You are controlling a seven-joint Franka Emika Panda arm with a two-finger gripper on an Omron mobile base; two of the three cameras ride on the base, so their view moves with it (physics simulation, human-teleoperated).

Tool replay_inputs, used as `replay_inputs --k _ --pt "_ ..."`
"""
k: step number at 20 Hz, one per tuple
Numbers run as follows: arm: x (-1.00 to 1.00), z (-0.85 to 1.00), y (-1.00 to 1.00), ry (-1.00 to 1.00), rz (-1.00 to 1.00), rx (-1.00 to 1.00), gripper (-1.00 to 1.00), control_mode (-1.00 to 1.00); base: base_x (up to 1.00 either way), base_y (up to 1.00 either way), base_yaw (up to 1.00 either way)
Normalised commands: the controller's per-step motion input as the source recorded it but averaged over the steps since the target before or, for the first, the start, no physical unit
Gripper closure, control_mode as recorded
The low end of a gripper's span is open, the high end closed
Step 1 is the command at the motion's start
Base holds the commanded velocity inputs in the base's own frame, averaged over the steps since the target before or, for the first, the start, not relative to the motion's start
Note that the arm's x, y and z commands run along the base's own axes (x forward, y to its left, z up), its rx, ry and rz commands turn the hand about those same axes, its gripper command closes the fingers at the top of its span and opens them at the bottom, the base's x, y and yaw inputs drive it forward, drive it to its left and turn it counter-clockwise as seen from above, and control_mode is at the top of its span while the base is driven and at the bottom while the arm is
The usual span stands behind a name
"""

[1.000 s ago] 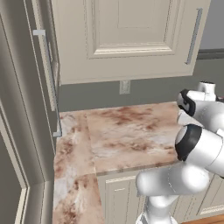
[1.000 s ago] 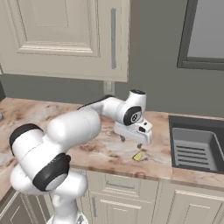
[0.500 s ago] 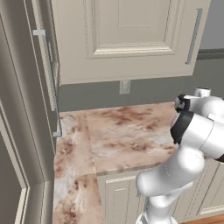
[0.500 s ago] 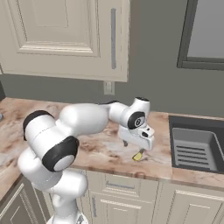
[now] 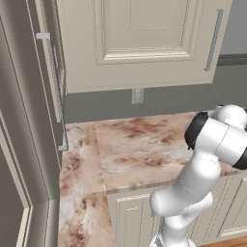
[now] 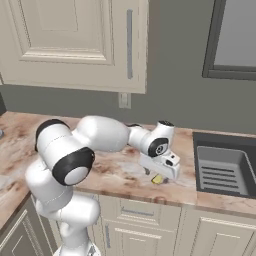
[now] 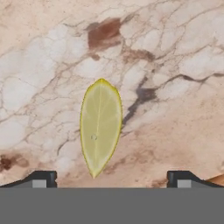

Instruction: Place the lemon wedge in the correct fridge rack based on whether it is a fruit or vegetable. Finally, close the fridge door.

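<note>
change: arm has swung right and lowered toward the sink [image 6: 222, 167] over the last second; fingers [image 6: 158, 175] now sit directly over the lemon wedge [image 6: 158, 179]
fingers: spread wide, nothing held; tips straddle the wedge [image 7: 100, 131] in the hand view
meaning: pre-grasp reached, I judge; descend and close is next; fridge steps not started
wedge location: flat on the surface [image 6: 115, 172], just left of the sink, near the front edge
wedge axis: long axis runs between the tips, crosswise to their closing line; sharper point toward the hand
</note>
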Motion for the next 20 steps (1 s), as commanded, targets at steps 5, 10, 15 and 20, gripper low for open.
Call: replay_inputs --k 5,10,15,20 --pt "0.20 -0.12 -0.12 0.00 0.00 0.00 -1.00 -1.00 0.00 0.00 0.00" --pt "0.37 -0.11 -0.01 0.00 0.00 0.00 -1.00 -1.00 0.00 0.00 0.00" --pt "0.14 -0.18 0.03 0.00 0.00 0.00 -1.00 -1.00 0.00 0.00 0.00" --pt "-0.16 -0.25 0.01 -0.03 0.00 0.00 -1.00 -1.00 0.00 0.00 0.00"
